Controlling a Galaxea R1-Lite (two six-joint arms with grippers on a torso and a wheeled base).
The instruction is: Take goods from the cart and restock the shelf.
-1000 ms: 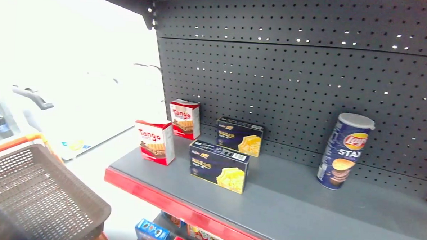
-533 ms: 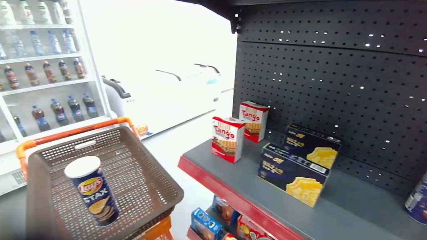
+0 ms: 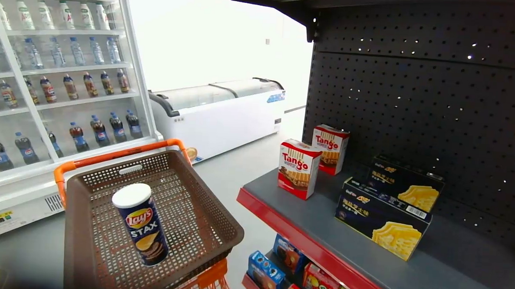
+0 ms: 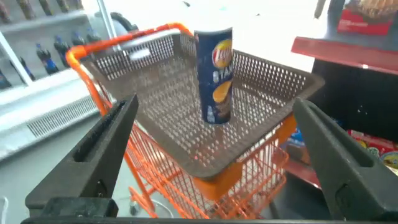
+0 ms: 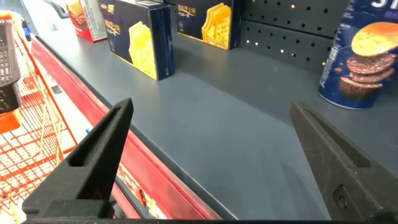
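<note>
Head view: chips can [image 3: 141, 224] upright in cart basket [image 3: 202, 211], left of shelf [image 3: 315, 216]; left gripper [image 4: 214, 106] and right gripper [image 5: 211, 107] both spread apart.

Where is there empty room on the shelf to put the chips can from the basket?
The biggest bare patch of grey metal shelf lies between the front dark blue cardboard box and the blue cylindrical chips can by the black pegboard. It is crowded at the end with the red-and-white cardboard boxes.

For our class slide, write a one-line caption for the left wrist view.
Open left pincer faces an upright chip can standing in the cart's brown basket.
</note>
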